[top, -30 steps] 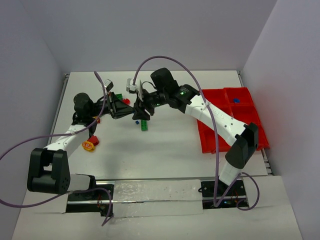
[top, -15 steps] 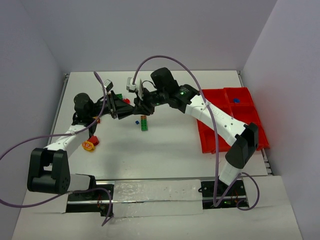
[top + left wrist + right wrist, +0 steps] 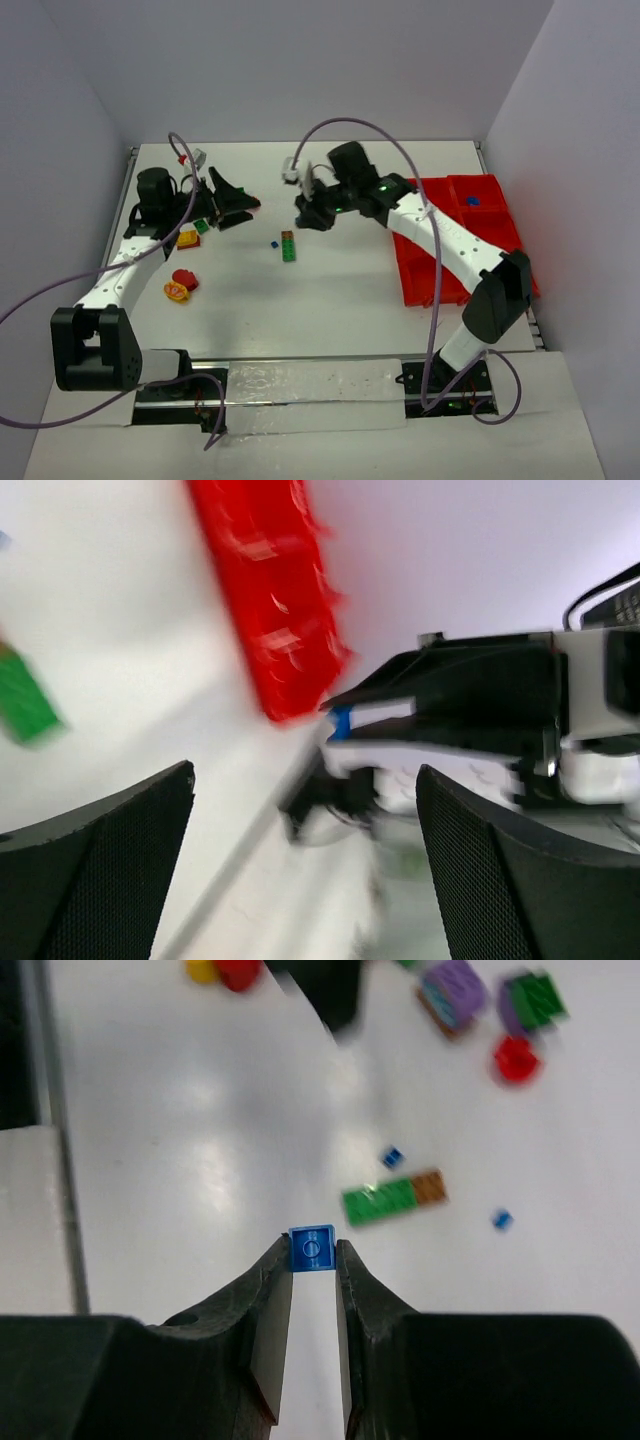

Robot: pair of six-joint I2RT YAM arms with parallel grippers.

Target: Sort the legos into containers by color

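blue lego (image 3: 312,1248), pinched at tips of right gripper (image 3: 313,1258)

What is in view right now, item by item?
red tray: one, red, divided, right side of table.
blue brick: one, blue, far tray compartment.
green bar: one, green with brownish end, table centre.
blue bits: two, blue, near the green bar.
purple brick: one, purple, table's left half.
green-purple piece: one, green and purple, beside the purple brick.
red round piece: one, red, near those two.
red and yellow pieces: two, together, table's left side.
held blue brick: one, blue, in right gripper's fingertips.
left gripper: one, black, open and empty.
right gripper: one, black, shut on held blue brick.
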